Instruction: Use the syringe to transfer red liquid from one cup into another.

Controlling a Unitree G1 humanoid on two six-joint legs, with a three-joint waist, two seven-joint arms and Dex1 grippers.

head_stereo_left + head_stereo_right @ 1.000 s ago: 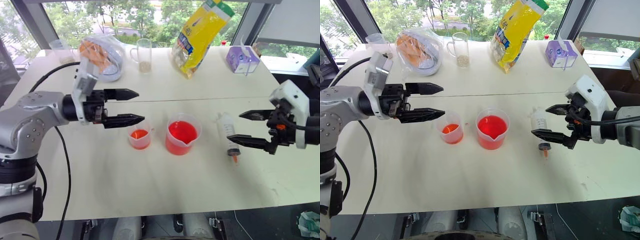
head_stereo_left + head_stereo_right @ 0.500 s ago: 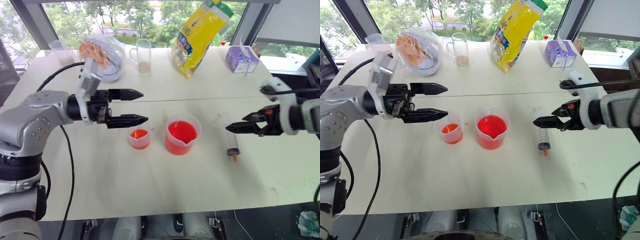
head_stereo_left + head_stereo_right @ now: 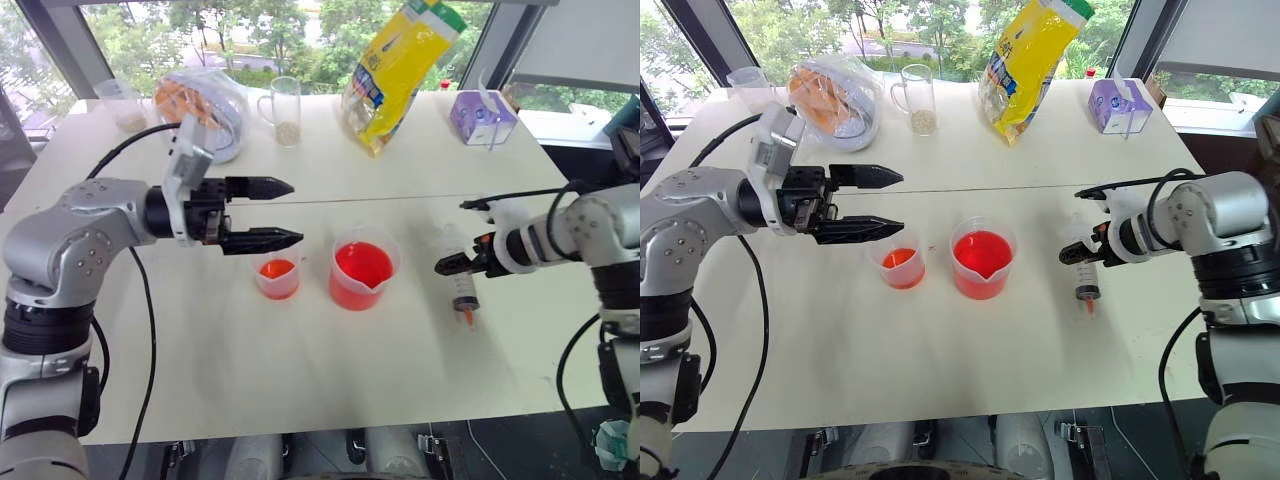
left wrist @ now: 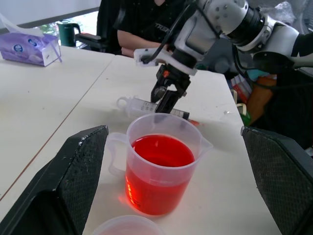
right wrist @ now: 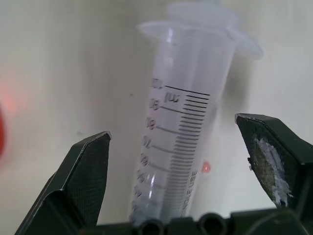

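While the syringe (image 3: 459, 272) lies flat on the white table (image 3: 300, 370), right of centre in the head view, the right gripper (image 3: 1072, 255) hangs over its barrel with jaws wide; the wrist view shows one finger (image 5: 78, 181) on each side of the graduated barrel, neither touching it. Syringe tip, orange-red, points toward the lower edge of the frame; the plunger end points up-frame. Beaker (image 3: 363, 268) stands at centre, just left of the syringe, well filled with red liquid (image 3: 362, 264), spout toward the lower edge. Small cup (image 3: 278, 274) stands just left of the beaker, apart from it, with a shallow layer of the same red-orange liquid. Left gripper (image 3: 290, 213) hovers level in the left-centre of the frame, pointing toward the right, jaws wide and holding nothing, its tips above and slightly up-frame of the small cup. Along the upper edge of the table, well apart from the working things: a clear bag (image 3: 205, 108) at upper left, a handled mug (image 3: 286, 110) beside it, a yellow bag (image 3: 398, 70) at upper centre, a purple tissue pack (image 3: 484, 117) at upper right. In the left wrist view a seated person (image 4: 142, 24) shows beyond the table's far edge.
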